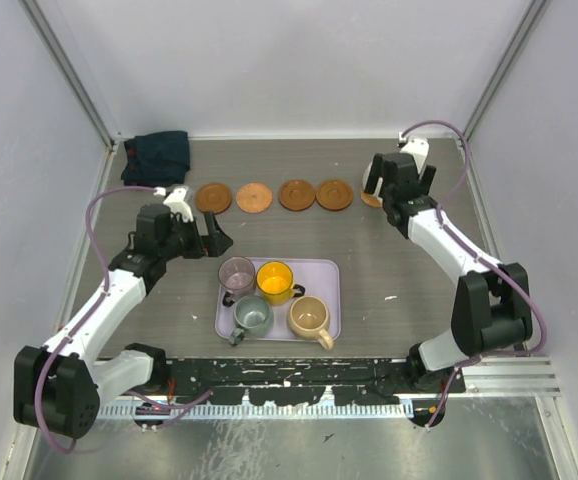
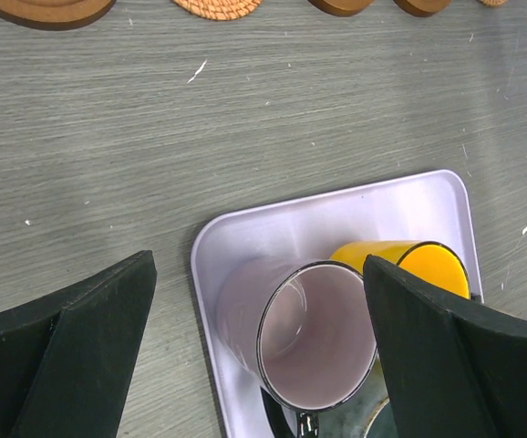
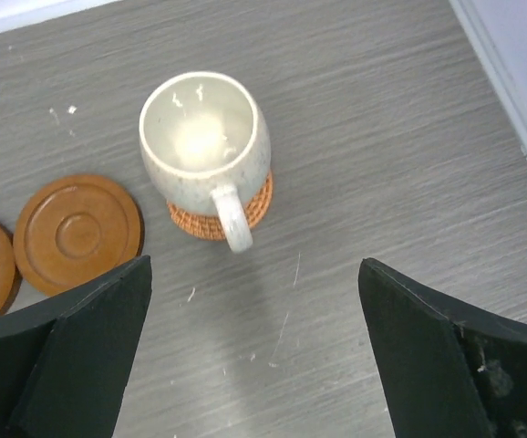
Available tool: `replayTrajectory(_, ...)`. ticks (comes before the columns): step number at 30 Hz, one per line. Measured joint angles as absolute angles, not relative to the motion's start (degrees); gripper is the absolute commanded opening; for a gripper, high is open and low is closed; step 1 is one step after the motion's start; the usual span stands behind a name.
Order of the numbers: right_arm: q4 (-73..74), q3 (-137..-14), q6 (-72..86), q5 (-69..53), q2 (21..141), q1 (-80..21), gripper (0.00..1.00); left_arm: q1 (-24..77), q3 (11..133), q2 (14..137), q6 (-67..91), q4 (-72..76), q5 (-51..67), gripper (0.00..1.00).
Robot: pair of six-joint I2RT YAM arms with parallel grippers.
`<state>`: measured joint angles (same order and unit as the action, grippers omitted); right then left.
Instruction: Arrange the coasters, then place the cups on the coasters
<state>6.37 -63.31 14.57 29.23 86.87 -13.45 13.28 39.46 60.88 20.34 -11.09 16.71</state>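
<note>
Four coasters lie in a row at the back: a dark one, a lighter woven one, and two dark ones. A cream-white cup stands on a fifth woven coaster, beside a rimmed wooden coaster. My right gripper hovers open just short of that cup, holding nothing. The mauve cup, yellow cup, grey-green cup and tan cup stand on the lavender tray. My left gripper is open above the tray's far left corner, with the mauve cup below between its fingers.
A dark blue cloth lies in the back left corner. Enclosure walls close in the table at the back and sides. The yellow cup stands close to the right of the mauve one, and the tray's rim is raised.
</note>
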Motion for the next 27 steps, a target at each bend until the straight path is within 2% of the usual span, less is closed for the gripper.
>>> replayTrajectory(7,0.5,-53.4,13.5,25.3,75.9,-13.5,1.00,13.3,40.8,63.5,20.1,-11.4,16.7,0.98)
replayTrajectory(9,-1.2,-53.4,12.9,25.4,75.1,-13.5,0.92,13.3,41.6,64.9,20.1,-11.4,16.8,0.98)
replayTrajectory(12,-2.2,-54.5,11.6,26.5,76.2,-13.5,0.75,13.3,42.9,67.4,20.2,-11.1,17.0,0.98)
replayTrajectory(14,-1.7,-56.9,11.0,27.9,78.8,-13.4,0.57,13.3,43.4,68.9,20.2,-10.9,17.3,0.98)
replayTrajectory(16,-1.0,-60.1,10.6,28.9,82.3,-13.1,0.50,13.3,43.9,70.2,20.3,-10.8,17.8,0.98)
replayTrajectory(19,0.5,-65.9,10.7,29.8,88.3,-12.2,0.48,13.3,44.1,71.6,20.4,-10.0,18.7,0.98)
replayTrajectory(27,9.0,-82.8,10.9,30.4,102.4,-7.7,0.53,13.3,44.1,71.8,20.1,-9.7,19.0,0.98)
